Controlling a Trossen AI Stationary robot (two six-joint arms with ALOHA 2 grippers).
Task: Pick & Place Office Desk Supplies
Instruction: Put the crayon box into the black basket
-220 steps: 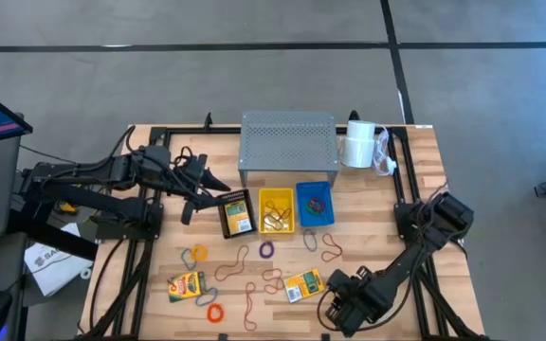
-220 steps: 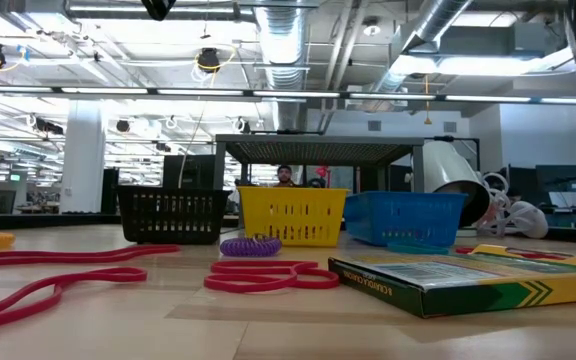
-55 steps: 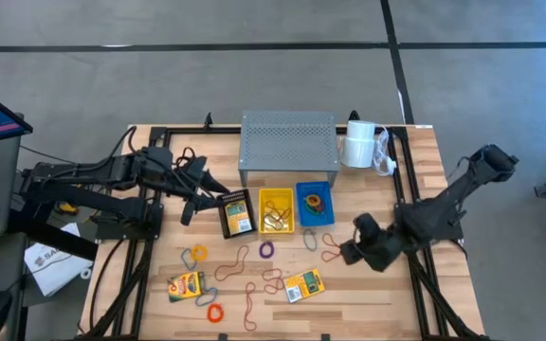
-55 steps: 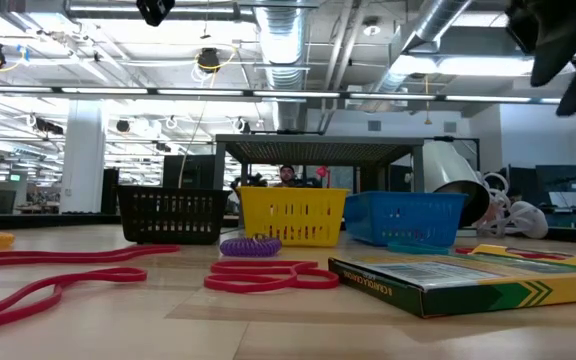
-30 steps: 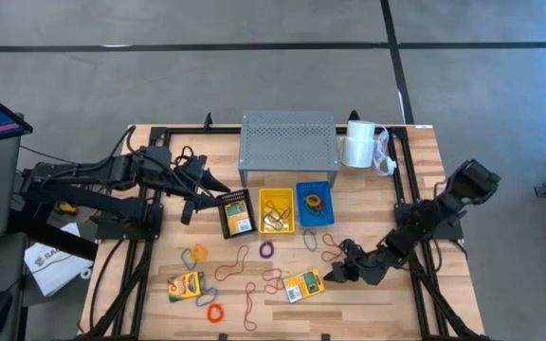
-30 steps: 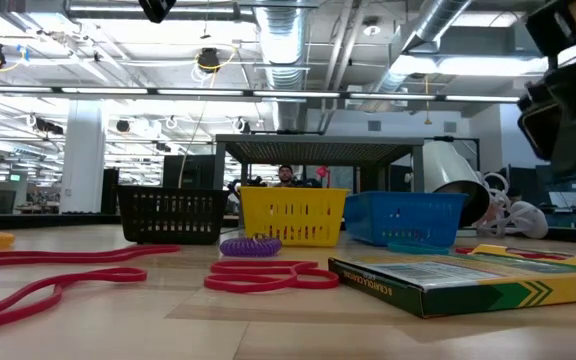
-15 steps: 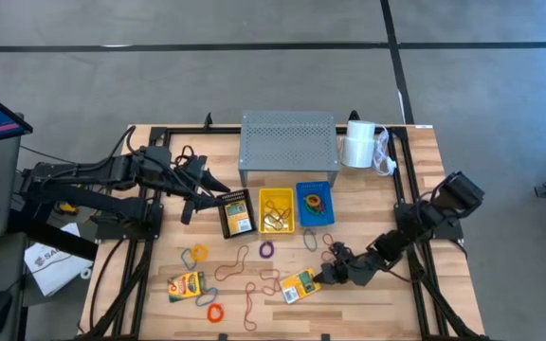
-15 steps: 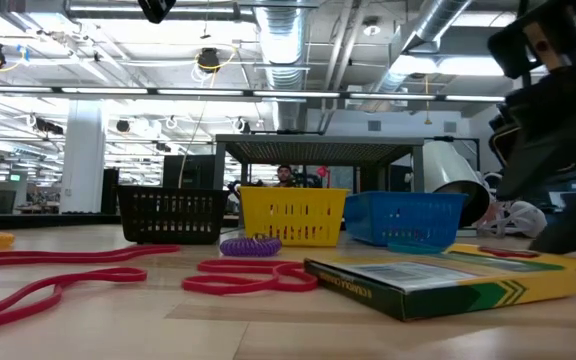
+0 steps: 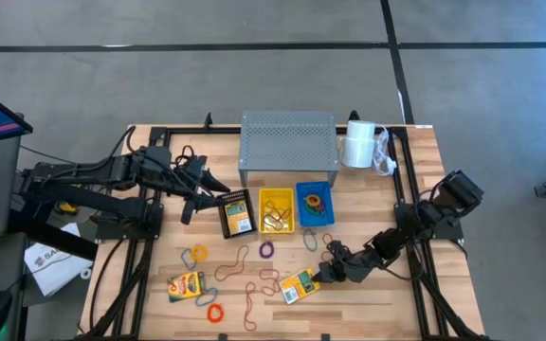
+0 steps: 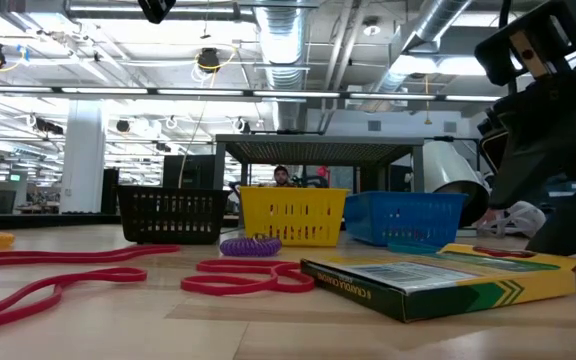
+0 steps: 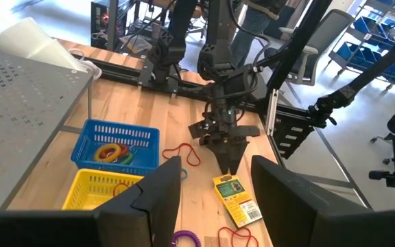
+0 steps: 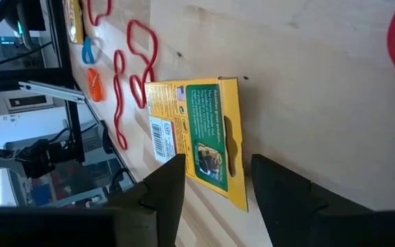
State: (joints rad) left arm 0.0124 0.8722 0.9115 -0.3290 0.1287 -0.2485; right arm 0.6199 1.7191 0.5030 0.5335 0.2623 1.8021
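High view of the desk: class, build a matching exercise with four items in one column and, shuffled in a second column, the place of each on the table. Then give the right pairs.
Items
1. white roll
2. blue basket
3. black basket
4. right gripper

Places
A. left of the yellow basket
B. at the crayon box near the front edge
C. right of the grey perforated riser
D. right of the yellow basket

Pairs: 1-C, 2-D, 3-A, 4-B

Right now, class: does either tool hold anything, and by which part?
Nothing is held. The right tool stands open at one end of a crayon box; the left tool hangs open, empty.
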